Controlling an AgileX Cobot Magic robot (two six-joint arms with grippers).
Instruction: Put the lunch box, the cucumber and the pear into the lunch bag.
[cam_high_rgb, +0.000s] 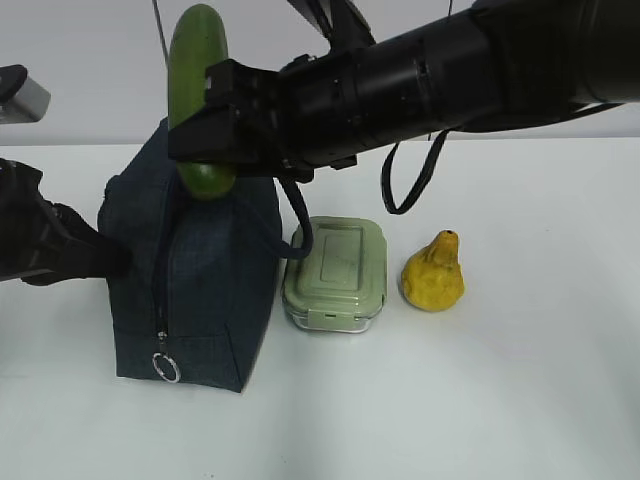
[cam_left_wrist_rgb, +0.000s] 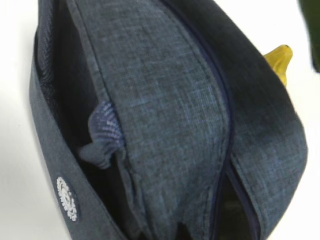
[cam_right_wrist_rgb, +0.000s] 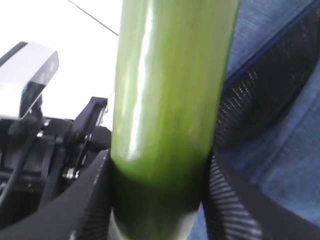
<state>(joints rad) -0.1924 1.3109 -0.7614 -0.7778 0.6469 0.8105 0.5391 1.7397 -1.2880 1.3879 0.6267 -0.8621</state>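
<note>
In the exterior view, the right gripper (cam_high_rgb: 205, 135) is clenched on the long, smooth green cucumber (cam_high_rgb: 197, 60), holding it upright above the top of the tall dark navy fabric lunch bag (cam_high_rgb: 195, 290). So the cucumber step is in hand. The bag stands toward the left edge of the white table (cam_high_rgb: 520, 390), silver ring pull (cam_high_rgb: 165, 368) hanging low on its front. Just beside it sits the small clear lunch box with a sage-green clip lid (cam_high_rgb: 335, 272), and beyond that, toward the table's middle, the bumpy yellow pear (cam_high_rgb: 433, 272); both are still outside. The left gripper (cam_high_rgb: 105, 258) presses against the bag's left side; whether it is clamped on fabric I cannot tell. A plain white wall stands behind.

The left wrist view shows the bag's fabric and zipper line close up, the pear's tip peeking past its far edge.

In the right wrist view, the cucumber fills the frame, gripped low, with the bag behind it. The next move likely calls for lowering the cucumber straight into the opening before letting go.
</note>
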